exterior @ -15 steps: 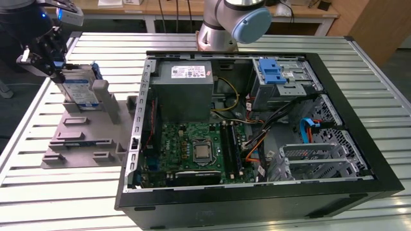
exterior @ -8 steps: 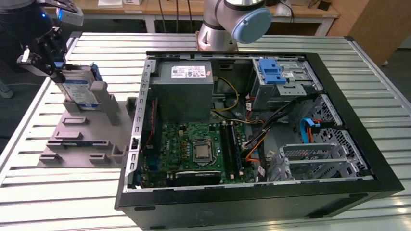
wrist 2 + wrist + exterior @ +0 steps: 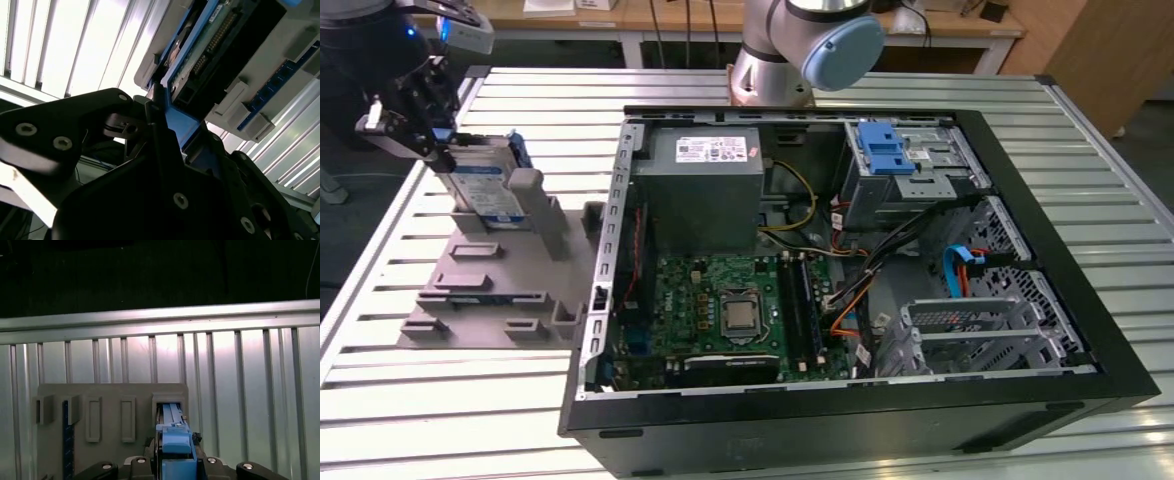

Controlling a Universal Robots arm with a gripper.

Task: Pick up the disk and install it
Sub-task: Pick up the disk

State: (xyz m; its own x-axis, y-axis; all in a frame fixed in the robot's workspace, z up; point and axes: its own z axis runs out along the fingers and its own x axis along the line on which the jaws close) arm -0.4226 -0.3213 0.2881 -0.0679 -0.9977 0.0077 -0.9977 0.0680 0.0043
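The disk [image 3: 487, 185] stands upright on edge in a grey slotted fixture [image 3: 494, 290] at the exterior view's left, its white-and-blue label facing out and its blue carrier frame along the edges. My gripper [image 3: 430, 140] is at the disk's upper end, and its black fingers are closed on the carrier. In the first wrist view the blue carrier edge of the disk [image 3: 175, 447] sits between the fingers, above the fixture slot [image 3: 170, 407]. In the second wrist view a finger [image 3: 159, 130] lies against the disk's [image 3: 210, 45] blue frame.
An open computer case [image 3: 1067, 250] lies on the slatted metal table [image 3: 400, 420] at the exterior view's right. It holds a grey power-supply box [image 3: 707, 160], a motherboard [image 3: 734, 310], loose cables and a drive bay with a blue latch [image 3: 887, 150]. The arm's base [image 3: 801, 50] stands behind the case.
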